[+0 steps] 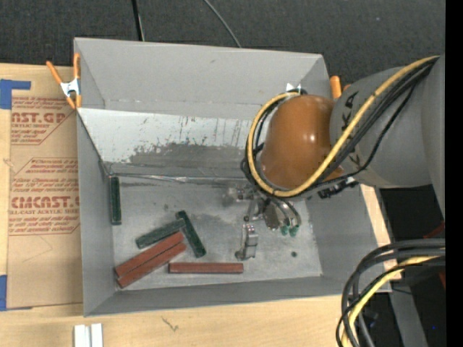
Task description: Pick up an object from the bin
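Grey bin (202, 78): bars lie loose in its lower left. The gripper (248, 244) hangs over bare floor just beside the right end of the flat red-brown bar (206, 268). You cannot tell whether the claw is spread or closed. Likely risk: lowering here, you strike floor or nudge that bar toward the green bars (173, 236).

The orange cover (296, 147) hides the bin (195, 78) floor right under it, and the little green bit (290, 230) just below that cover is too tiny to tell, loose thing or robot part.
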Robot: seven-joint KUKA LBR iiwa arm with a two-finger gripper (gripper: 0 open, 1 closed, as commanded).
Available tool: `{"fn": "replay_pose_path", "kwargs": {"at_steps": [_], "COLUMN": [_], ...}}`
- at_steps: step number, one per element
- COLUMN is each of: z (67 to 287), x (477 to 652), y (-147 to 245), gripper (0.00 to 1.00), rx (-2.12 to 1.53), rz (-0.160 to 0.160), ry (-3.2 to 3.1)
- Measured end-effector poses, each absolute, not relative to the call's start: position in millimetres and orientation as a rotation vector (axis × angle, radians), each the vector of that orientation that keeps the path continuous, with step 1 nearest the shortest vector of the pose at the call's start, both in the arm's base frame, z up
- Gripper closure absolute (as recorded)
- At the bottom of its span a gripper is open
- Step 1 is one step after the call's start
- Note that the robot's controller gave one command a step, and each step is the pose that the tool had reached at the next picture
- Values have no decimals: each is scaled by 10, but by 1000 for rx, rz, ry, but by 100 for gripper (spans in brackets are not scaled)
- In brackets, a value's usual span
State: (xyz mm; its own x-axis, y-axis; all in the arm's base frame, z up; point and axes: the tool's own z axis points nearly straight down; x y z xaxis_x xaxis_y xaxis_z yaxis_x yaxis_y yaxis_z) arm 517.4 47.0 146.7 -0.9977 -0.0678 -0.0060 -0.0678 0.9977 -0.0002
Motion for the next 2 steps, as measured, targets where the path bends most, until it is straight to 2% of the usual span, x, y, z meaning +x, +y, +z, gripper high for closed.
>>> {"fn": "replay_pose_path", "kwargs": {"at_steps": [1,2], "z": [1299,698], "x": [4890,4899], "y": [938,711], "gripper": [0,100], "rx": [-141,-112], "rz": [0,0], "ry": [3142,3142]}}
